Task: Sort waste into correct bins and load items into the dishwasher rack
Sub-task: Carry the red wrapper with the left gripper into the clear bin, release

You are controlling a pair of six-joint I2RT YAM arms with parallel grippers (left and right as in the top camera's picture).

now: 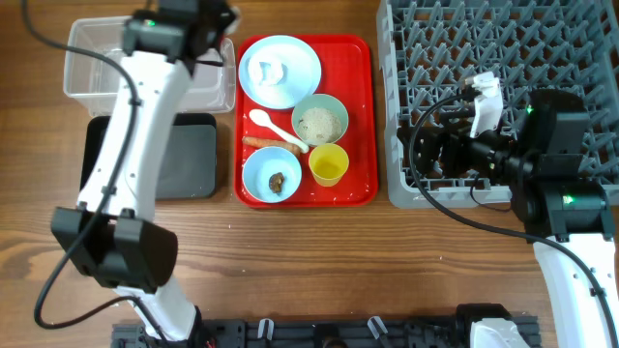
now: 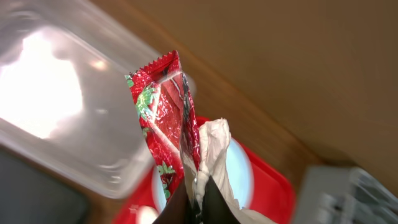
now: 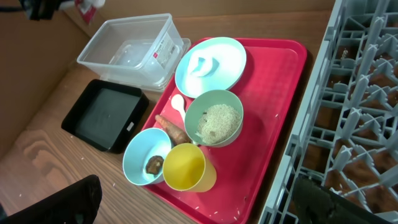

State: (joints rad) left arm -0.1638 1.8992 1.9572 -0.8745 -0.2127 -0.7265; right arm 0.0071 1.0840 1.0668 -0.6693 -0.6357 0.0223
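Red snack wrapper (image 2: 163,118) foil is pinched in the left gripper (image 2: 196,208), whose fingers are pressed together on one end of it along with a white scrap (image 2: 214,152). In the left wrist view the wrapper sits by one end of the clear tub (image 2: 56,93), partly over its rim and partly over bare wood, with the red tray (image 2: 273,186) beyond.

The risk is a release from here. The light foil could flutter past the rim and land on the table or in the black tray (image 1: 189,155) just beside the tub. The two pieces may also belong in different bins, so dropping them together would mis-sort one.

The right gripper (image 1: 432,153) hovers over the dishwasher rack (image 1: 542,48), fingers spread and empty. The pale blue plate (image 3: 227,59) sits on the red tray, unloaded.
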